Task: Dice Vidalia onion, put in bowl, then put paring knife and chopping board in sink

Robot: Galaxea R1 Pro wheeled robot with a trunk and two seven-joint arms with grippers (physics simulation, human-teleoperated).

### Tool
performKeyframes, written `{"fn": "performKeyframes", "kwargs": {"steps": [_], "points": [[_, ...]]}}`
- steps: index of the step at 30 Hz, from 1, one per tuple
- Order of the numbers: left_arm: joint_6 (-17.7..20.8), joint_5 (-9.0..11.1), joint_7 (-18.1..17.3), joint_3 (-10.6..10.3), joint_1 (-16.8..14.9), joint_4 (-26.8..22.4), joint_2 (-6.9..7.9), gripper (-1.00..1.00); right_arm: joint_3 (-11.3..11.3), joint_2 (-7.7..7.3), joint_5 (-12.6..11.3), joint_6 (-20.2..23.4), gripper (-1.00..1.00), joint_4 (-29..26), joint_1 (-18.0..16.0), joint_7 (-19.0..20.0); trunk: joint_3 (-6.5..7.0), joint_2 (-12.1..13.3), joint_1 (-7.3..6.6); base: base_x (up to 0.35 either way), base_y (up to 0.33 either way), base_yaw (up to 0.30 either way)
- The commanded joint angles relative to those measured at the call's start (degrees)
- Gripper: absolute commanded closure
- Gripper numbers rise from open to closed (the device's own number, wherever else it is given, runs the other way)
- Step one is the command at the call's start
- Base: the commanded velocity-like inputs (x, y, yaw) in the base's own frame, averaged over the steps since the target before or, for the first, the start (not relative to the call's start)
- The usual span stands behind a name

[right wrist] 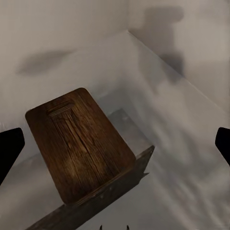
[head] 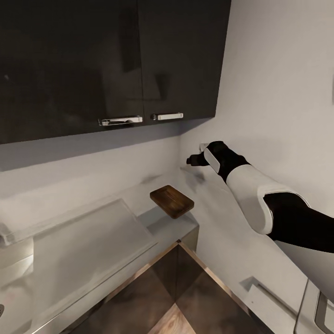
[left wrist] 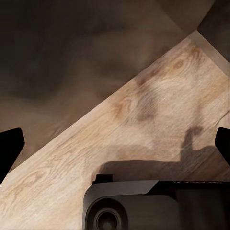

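The glossy black upper cabinets (head: 106, 60) are hanging across the top of the head view, with two chrome bar handles (head: 139, 118) along their lower edge. Below them the countertop (head: 93, 232) is running along the wall into the corner, reading pale and reflective from this angle. The wood floor (left wrist: 143, 129) is showing beneath the left wrist camera, and a strip of it is also appearing at the bottom of the head view.

The right arm (head: 260, 204) is reaching out over the corner of the countertop, white shell and black joints showing. The chopping board (head: 171, 201) is lying flat near the end of the countertop, close to its front edge, dark brown with visible grain; in the right wrist view its slot handle (right wrist: 60, 110) is sitting at the end nearer the wall.

The right gripper (right wrist: 115, 143) is hovering above the board with its fingers spread wide, holding nothing and apart from the board. The left gripper (left wrist: 115, 143) is pointing down at the floor, fingers likewise spread wide and empty.
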Motion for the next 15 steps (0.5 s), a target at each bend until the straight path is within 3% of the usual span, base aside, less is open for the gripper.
{"fn": "performKeyframes", "kwargs": {"steps": [1, 15], "points": [[-0.06, -0.02, 0.00, 0.08, 0.01, -0.10, -0.02, -1.00, 0.21, 0.00, -0.23, 0.28, -1.00, -0.07, -0.02, -0.23, -0.12, -0.12, 0.04, 0.000, 0.000, 0.000], [-0.06, -0.02, 0.00, 0.06, 0.02, -0.10, -0.02, -1.00, 0.18, -0.05, -0.23, 0.31, -1.00, -0.07, -0.03, -0.23, -0.86, -0.12, 0.04, 0.000, 0.000, 0.000]]}}
